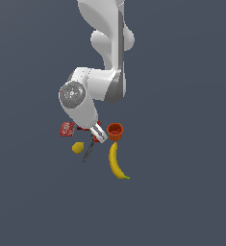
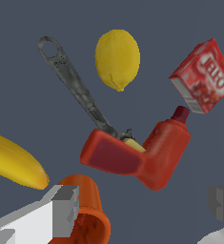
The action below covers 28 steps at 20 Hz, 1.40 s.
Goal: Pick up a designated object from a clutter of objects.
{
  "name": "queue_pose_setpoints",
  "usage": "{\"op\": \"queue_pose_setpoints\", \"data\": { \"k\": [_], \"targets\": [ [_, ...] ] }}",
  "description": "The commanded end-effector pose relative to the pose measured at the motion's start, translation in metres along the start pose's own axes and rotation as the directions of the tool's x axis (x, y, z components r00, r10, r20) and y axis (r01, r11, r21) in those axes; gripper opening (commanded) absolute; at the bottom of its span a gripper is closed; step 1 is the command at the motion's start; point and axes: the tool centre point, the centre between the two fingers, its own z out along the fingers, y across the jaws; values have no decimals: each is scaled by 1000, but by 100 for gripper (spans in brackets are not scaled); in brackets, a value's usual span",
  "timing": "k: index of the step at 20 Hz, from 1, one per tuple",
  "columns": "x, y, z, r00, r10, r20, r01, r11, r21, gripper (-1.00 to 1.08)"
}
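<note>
The red power drill [image 2: 151, 155] lies on its side, dark tip toward the flat red box [image 2: 202, 76].

A flat tabletop [image 1: 182, 206] of uniform dark slate-blue is shown stretching to every edge of the exterior view, and is seen as the backdrop in the wrist view.

The drill [image 2: 149, 155] is red with a dark maroon tip and a small yellow patch at its trigger. The flat box [image 2: 202, 76] is red with white lettering. Lemon [image 2: 117, 58] and banana [image 2: 13, 161] are yellow; the cup [image 2: 85, 209] is orange-red; the wrench [image 2: 75, 86] is mottled grey-black (worn-looking). The gripper [image 2: 142, 209] has white and grey fingers.
</note>
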Motion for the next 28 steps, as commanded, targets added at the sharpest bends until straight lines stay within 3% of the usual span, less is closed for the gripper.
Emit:
{"op": "queue_pose_setpoints", "data": {
  "k": [1,8,15,20,28],
  "targets": [
    [6,11,19,996,88,22,-87,996,-28,108],
    [18,41,63,953,299,57,-291,950,-109,108],
    [24,60,89,905,420,63,-406,899,-164,108],
    [25,67,97,888,456,62,-439,880,-181,108],
    [24,68,105,888,455,62,-439,880,-181,108]
  ]
}}
